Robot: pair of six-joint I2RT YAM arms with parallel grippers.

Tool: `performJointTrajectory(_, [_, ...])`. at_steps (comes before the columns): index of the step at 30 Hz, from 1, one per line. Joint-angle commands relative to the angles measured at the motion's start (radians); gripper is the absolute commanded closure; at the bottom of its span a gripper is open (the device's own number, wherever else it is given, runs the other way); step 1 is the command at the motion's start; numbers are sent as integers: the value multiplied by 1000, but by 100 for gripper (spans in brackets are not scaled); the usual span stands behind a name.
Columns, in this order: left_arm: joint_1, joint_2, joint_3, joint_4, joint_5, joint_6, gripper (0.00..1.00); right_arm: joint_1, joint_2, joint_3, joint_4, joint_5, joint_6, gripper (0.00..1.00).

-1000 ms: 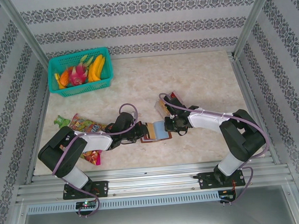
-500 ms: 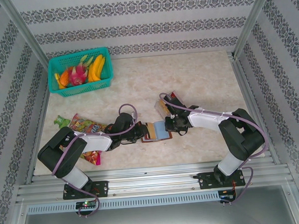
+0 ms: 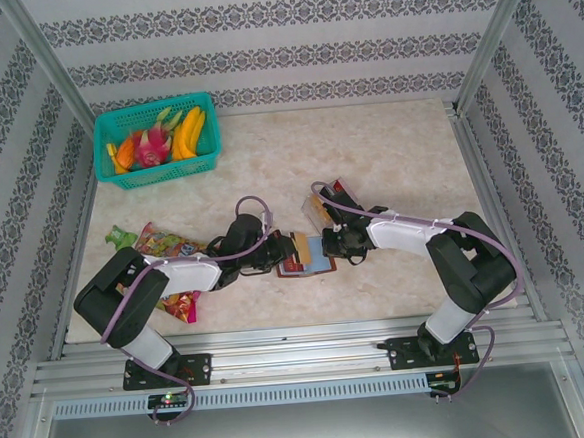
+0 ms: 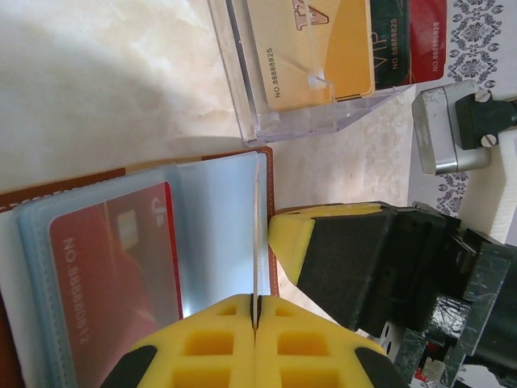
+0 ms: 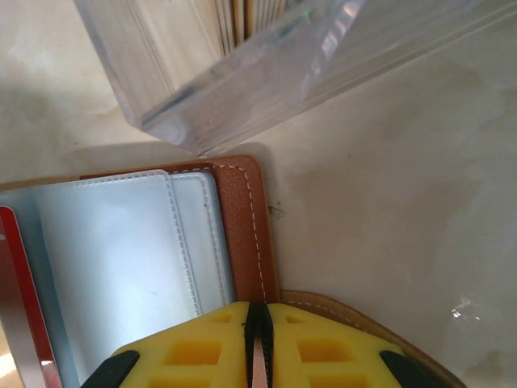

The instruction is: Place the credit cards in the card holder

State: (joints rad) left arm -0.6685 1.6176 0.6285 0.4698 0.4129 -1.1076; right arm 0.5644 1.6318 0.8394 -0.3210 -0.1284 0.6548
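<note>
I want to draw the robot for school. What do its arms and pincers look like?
Both arms have black joints and smooth white shells: the left arm and the right arm. A thin purple cable loops along each. The left pincer and right pincer have yellow fingertips with square hollows.

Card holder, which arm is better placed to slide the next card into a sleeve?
Left. The left gripper is shut on a card, held edge-on just over the card holder's clear sleeves. The right gripper is clamped on the holder's brown edge, so it looks busy steadying it.
</note>
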Motion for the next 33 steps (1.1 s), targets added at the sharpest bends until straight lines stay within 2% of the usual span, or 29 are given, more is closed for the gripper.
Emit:
performJointTrajectory(1, [-15,41,14,-22,-14,-22,100,-11,39,-23,-5,8,1,83])
performJointTrajectory(17, [-47,35,7,-114,-92,-9,100,-12,39,-32,5,3,3,83])
performJointTrajectory(21, [-65,116,13,25,-77,-47,100,-9,52,-30,10,-9,5,83])
performJointTrajectory(26, [-72,137,49,58,-81,-42,100,-8,51,-32,10,-13,5,83])
performJointTrajectory(33, [-74,133,42,16,-80,-25,99,-9,57,-23,1,-13,-1,83])
